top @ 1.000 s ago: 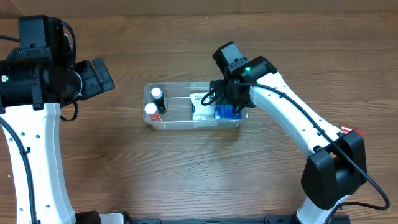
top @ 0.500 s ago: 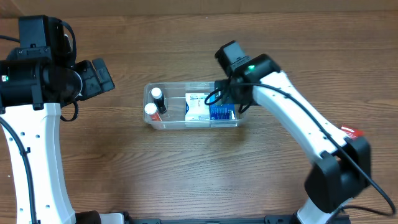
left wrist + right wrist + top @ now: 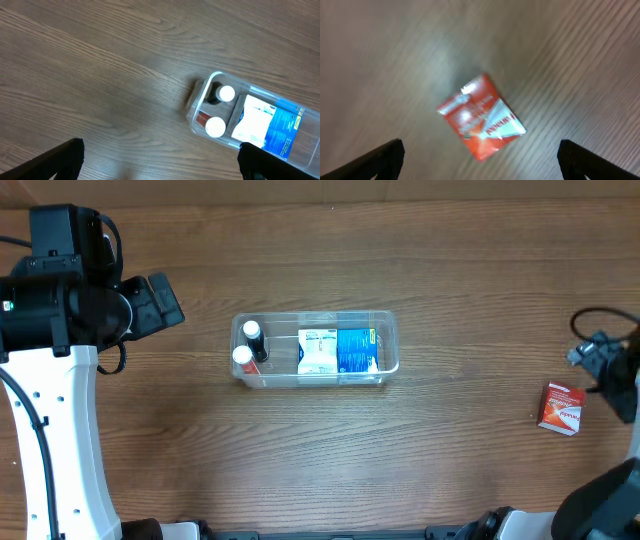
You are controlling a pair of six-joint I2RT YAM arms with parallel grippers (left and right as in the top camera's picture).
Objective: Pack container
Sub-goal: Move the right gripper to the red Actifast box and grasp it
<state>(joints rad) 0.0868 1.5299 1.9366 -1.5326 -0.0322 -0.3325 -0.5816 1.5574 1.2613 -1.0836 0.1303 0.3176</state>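
Observation:
The clear plastic container (image 3: 392, 355) lies in the middle of the table and also shows in the left wrist view (image 3: 200, 96). Inside are two white-capped bottles (image 3: 246, 345) at its left end and a white and blue box (image 3: 337, 351). A red packet (image 3: 561, 408) lies flat on the table at the right; it shows near the middle of the right wrist view (image 3: 482, 117), blurred. My right gripper (image 3: 479, 162) is open and empty above that packet, at the right edge of the overhead view (image 3: 612, 370). My left gripper (image 3: 160, 162) is open and empty, high at the left, away from the container.
The wooden table (image 3: 300, 460) carries nothing else. The left arm's white links (image 3: 60, 430) stand along the left edge.
My right gripper has left the container and swung far to the right, over the red packet. The blue and white box stays in the container. The left arm has not moved.

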